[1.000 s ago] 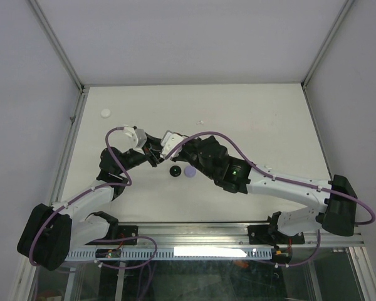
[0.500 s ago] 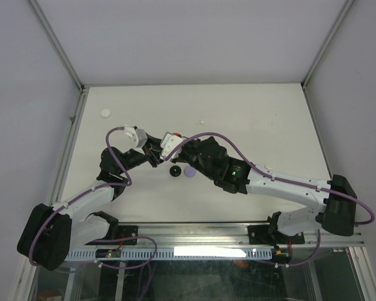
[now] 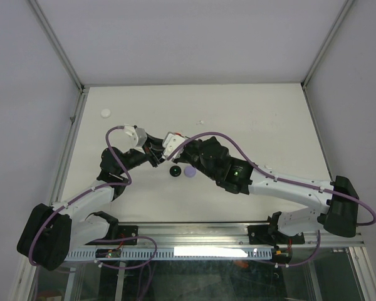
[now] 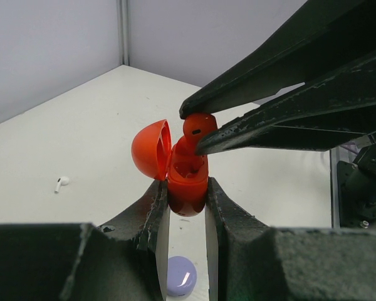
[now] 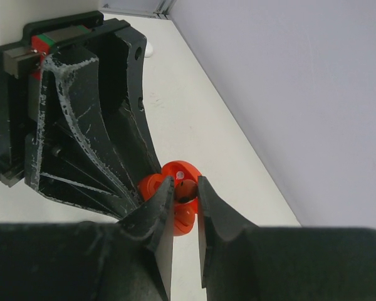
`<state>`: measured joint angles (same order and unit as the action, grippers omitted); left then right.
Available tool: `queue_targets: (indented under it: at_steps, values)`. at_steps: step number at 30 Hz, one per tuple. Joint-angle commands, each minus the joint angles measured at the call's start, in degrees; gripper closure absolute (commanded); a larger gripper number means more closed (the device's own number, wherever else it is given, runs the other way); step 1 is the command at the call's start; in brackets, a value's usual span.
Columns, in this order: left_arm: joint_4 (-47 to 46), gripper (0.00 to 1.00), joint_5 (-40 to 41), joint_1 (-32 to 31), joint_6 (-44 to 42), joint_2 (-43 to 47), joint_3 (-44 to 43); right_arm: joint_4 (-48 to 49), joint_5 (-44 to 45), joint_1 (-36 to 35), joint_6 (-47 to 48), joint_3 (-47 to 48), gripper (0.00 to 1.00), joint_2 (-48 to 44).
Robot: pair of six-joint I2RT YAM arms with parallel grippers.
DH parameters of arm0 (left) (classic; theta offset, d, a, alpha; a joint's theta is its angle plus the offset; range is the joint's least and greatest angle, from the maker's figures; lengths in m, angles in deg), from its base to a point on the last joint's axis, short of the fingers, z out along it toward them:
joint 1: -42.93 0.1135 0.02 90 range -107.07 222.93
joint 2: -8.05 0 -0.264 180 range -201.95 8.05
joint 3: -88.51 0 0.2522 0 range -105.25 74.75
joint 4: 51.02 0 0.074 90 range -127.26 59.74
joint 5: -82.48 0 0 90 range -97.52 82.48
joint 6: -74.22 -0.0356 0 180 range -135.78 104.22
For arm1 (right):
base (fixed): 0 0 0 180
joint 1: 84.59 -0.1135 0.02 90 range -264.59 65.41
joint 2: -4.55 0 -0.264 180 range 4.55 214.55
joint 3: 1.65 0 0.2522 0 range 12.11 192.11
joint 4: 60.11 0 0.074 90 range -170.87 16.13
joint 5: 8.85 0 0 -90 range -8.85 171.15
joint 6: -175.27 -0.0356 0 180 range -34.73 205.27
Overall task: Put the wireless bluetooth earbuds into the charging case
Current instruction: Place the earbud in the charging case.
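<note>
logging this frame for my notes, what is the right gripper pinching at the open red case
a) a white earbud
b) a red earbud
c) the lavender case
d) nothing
b: in the left wrist view the right gripper is shut on a red earbud at the mouth of the open red case, which the left gripper clamps.

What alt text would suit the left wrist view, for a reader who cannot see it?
The left gripper holds an open red charging case upright, while the right gripper pinches a red earbud at its opening. A white earbud and a lavender case lie on the white table below.
</note>
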<state>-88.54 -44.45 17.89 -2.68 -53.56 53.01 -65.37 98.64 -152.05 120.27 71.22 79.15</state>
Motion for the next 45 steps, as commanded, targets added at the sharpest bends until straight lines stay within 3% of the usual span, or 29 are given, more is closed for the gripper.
queue_targets:
  at_steps: [1,30,45]
  values:
    - [-2.1,1.0,3.9,0.5,0.9,1.2,-2.0,-1.2,-1.4,-0.9,-1.9,0.3,0.83,-2.3]
    - [-1.8,1.0,3.7,0.5,-1.5,1.4,-1.8,-8.0,3.4,-1.2,-5.9,7.4,0.8,3.4]
    - [-1.7,1.0,3.6,0.5,-1.4,1.1,-1.9,-9.7,2.0,-1.2,-10.5,10.1,0.48,-0.9]
